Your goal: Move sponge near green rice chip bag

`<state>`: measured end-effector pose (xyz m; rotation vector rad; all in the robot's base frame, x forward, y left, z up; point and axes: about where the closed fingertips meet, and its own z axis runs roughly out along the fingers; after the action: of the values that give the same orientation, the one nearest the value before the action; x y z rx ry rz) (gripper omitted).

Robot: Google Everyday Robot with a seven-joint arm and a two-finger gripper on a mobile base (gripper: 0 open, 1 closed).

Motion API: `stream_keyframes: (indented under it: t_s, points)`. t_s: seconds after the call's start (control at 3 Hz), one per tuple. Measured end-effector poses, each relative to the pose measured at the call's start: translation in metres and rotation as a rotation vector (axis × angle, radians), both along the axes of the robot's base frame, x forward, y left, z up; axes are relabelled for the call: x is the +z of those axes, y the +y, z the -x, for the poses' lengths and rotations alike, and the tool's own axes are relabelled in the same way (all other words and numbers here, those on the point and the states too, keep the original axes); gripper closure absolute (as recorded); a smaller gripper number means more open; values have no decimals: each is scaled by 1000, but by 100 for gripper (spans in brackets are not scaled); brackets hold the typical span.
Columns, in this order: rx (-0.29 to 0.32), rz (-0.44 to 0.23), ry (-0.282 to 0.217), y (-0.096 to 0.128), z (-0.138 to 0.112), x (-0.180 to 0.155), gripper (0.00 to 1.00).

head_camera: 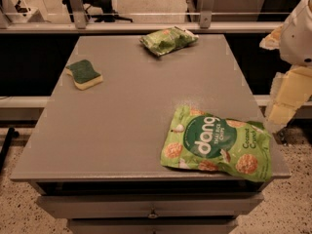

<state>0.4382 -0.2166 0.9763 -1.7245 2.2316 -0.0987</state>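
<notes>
Dang bag (pixel 217 143); jaws alongside, far right.

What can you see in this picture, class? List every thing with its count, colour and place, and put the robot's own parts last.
sponge: one, dark green top on a pale yellow base, far left of the table.
green rice chip bag: one, light green and wrinkled, middle of the table's far edge.
dang bag: one, green with white lettering, flat at the near right corner.
table: one, grey, centre of view.
drawer: two with knobs, grey, under the tabletop's front.
arm: one, white and pale yellow, right edge of view.
hand: one, pale yellow, at the arm's low end beside the table's right side, apart from all items.
</notes>
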Motion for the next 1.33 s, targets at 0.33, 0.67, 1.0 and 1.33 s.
stream_keyframes:
  t_s: [0.33, 0.67, 1.0, 1.33]
  points:
    - [0, 0, 0, 0, 0, 0, 0]
    - [5, -15, -10, 8, -6, 0, 0]
    - [42, -74, -35, 57, -39, -10, 0]
    - [91, -175, -61, 128, -78, -19, 0]
